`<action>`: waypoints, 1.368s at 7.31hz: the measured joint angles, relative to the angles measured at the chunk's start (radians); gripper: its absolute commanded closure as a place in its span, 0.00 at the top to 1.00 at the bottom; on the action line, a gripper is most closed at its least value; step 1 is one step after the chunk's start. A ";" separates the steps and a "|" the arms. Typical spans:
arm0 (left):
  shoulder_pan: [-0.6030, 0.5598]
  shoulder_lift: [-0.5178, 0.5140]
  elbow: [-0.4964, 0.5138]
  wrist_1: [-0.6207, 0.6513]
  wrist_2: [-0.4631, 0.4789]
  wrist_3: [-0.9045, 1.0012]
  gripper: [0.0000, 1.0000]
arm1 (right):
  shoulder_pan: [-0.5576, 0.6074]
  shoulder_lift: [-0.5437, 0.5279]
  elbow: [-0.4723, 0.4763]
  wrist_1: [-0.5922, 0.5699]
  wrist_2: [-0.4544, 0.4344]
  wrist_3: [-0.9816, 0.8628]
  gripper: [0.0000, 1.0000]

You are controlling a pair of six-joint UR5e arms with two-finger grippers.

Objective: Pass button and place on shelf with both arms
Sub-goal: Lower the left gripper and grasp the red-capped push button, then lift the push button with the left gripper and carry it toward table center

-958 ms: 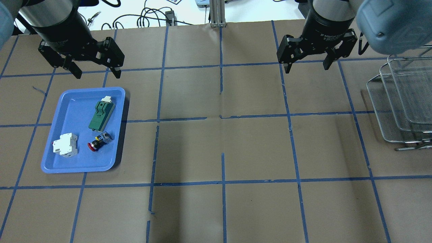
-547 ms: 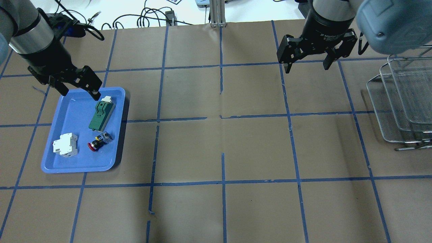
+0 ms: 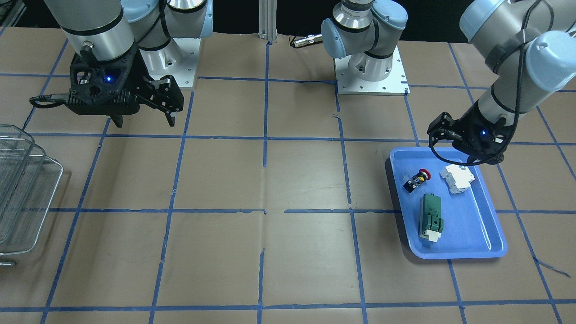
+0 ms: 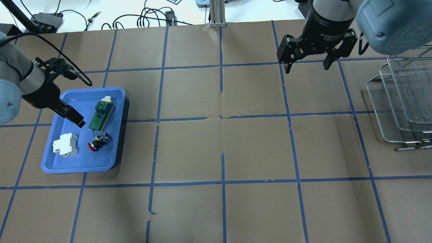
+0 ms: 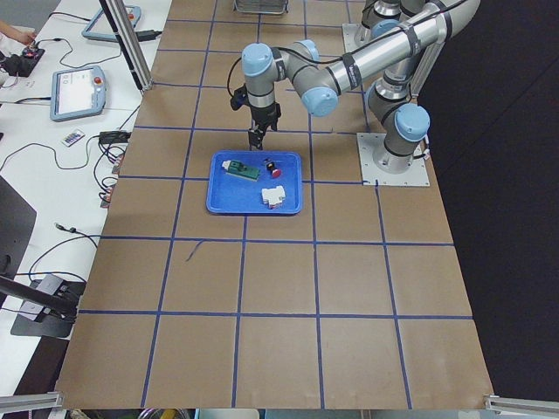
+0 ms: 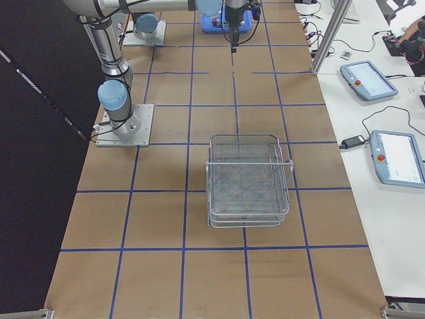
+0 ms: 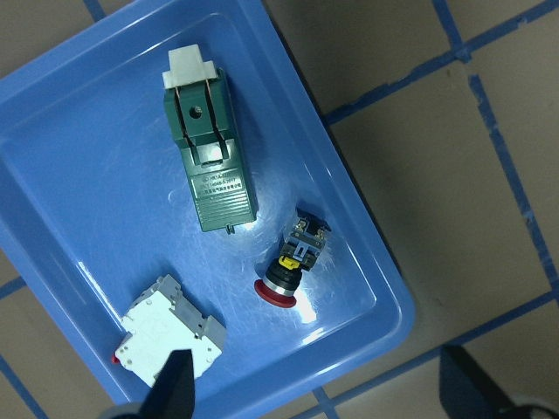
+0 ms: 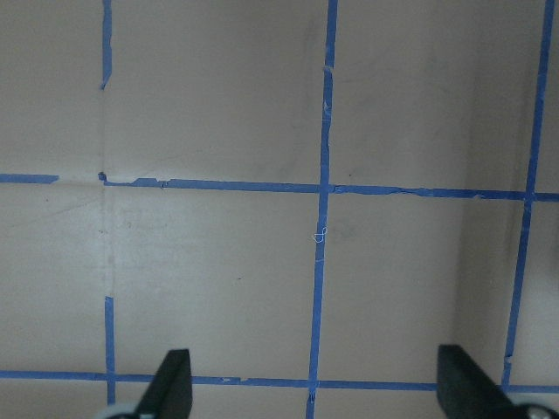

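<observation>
The button (image 4: 97,143), with a red cap and a black and yellow body, lies on its side in the blue tray (image 4: 79,168), near the tray's right rim. It also shows in the left wrist view (image 7: 293,266) and the front view (image 3: 416,179). My left gripper (image 4: 75,117) hangs open and empty over the tray, up and left of the button and apart from it. My right gripper (image 4: 306,67) is open and empty above bare table at the far right. The wire shelf (image 4: 401,101) stands at the right edge.
A green block (image 4: 101,113) and a white breaker (image 4: 65,145) also lie in the tray, on either side of my left gripper's fingers (image 7: 175,388). Brown paper with blue tape lines covers the table (image 4: 222,148). Cables lie beyond the far edge.
My left arm has swung down and toward the near side, from beyond the tray's far rim to over the tray beside the green block. The right arm has not moved.
</observation>
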 measured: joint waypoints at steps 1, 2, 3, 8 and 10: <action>0.014 -0.005 -0.087 0.117 -0.003 0.090 1.00 | 0.000 0.000 0.000 0.000 0.000 0.000 1.00; 0.019 -0.012 -0.164 0.218 -0.006 0.159 1.00 | 0.000 0.000 0.000 0.000 -0.001 0.000 1.00; 0.022 -0.028 -0.208 0.279 -0.008 0.219 1.00 | 0.000 0.000 0.000 0.000 0.000 0.000 1.00; 0.025 -0.163 -0.236 0.417 -0.008 0.348 0.59 | 0.001 0.000 0.000 0.000 0.002 0.004 1.00; 0.025 -0.171 -0.242 0.434 -0.004 0.365 0.00 | 0.001 0.000 0.000 0.000 0.002 0.004 1.00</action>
